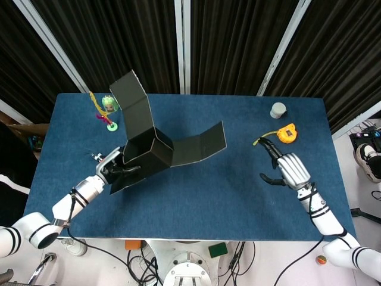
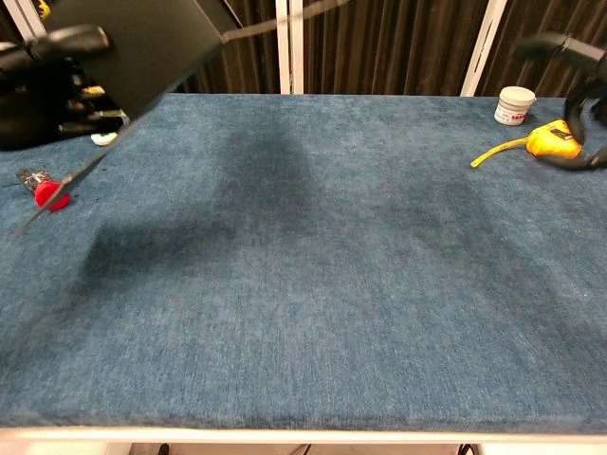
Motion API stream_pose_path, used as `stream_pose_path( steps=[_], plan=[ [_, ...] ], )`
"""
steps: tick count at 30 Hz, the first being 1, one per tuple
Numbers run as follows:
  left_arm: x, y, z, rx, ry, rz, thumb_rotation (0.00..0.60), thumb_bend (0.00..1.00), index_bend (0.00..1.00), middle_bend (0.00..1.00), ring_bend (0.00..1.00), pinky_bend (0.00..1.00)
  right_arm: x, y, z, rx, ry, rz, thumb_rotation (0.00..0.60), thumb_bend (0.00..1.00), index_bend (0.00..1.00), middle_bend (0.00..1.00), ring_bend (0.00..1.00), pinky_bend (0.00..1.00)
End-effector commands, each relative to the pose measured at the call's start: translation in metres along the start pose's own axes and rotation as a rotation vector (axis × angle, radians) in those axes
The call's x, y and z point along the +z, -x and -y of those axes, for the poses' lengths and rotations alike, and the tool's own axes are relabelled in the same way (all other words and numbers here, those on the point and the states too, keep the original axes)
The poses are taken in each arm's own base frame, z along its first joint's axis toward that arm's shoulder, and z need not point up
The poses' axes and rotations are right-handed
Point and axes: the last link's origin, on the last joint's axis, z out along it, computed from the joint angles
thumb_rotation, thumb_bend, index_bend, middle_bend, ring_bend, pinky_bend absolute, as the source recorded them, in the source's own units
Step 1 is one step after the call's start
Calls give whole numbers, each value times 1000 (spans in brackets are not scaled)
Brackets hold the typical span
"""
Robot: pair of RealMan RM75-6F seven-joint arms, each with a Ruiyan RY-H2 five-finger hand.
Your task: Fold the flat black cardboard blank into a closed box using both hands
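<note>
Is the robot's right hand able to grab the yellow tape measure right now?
Probably yes. The right hand is open, holds nothing, and sits just in front of the yellow tape measure, with only bare blue table between them.

Overhead head view; low chest view.

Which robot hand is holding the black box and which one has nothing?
The left hand grips the half-folded black box, lifted off the blue table. The right hand holds nothing; its fingers are spread near the yellow tape measure.
</note>
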Motion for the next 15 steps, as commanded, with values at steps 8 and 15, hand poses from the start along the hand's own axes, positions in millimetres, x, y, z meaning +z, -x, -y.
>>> stream_pose_path(
  steps=[8, 15],
  plan=[
    [16, 18, 3, 10, -39, 42, 600, 136, 255, 252, 530, 894, 55, 41, 85, 66, -301, 55, 600, 278, 0, 123, 645, 1000],
    [24, 23, 15, 80, -79, 64, 600, 136, 254, 252, 530, 894, 81, 30, 124, 41, -383, -81, 600, 257, 0, 124, 657, 1000]
  ],
)
